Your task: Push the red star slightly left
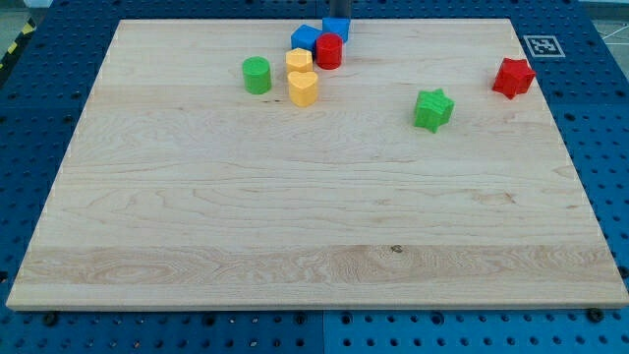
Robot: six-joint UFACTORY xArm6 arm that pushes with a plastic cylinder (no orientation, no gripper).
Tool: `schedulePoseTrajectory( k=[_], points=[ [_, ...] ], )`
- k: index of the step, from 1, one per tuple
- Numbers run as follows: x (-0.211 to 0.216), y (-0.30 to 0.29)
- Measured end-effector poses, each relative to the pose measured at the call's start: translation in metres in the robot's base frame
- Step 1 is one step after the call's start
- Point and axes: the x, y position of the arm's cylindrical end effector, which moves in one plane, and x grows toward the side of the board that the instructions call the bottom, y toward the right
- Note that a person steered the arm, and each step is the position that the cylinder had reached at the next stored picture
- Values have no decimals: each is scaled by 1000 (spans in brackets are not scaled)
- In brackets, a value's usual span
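Observation:
The red star [513, 77] lies near the board's right edge, towards the view's top. My tip [341, 17] shows only as a short dark stub at the view's top edge, just behind a blue cube [336, 29]. It is far to the left of the red star and not touching it. A green star [432, 108] lies left of and below the red star.
A cluster sits at the top middle: a second blue block [306, 38], a red cylinder [328, 51], two yellow blocks [299, 59] [304, 88] and a green cylinder [257, 75]. A black-and-white marker [540, 45] is at the board's top right corner.

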Motion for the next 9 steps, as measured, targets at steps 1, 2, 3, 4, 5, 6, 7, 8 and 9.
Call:
schedulePoseTrajectory(
  k=[1, 2, 3, 4, 5, 6, 7, 8, 9],
  points=[
    [15, 0],
    [21, 0],
    [18, 5],
    [17, 69],
    [36, 166],
    [51, 252],
    [52, 273],
    [103, 295],
    [147, 297]
  ],
)
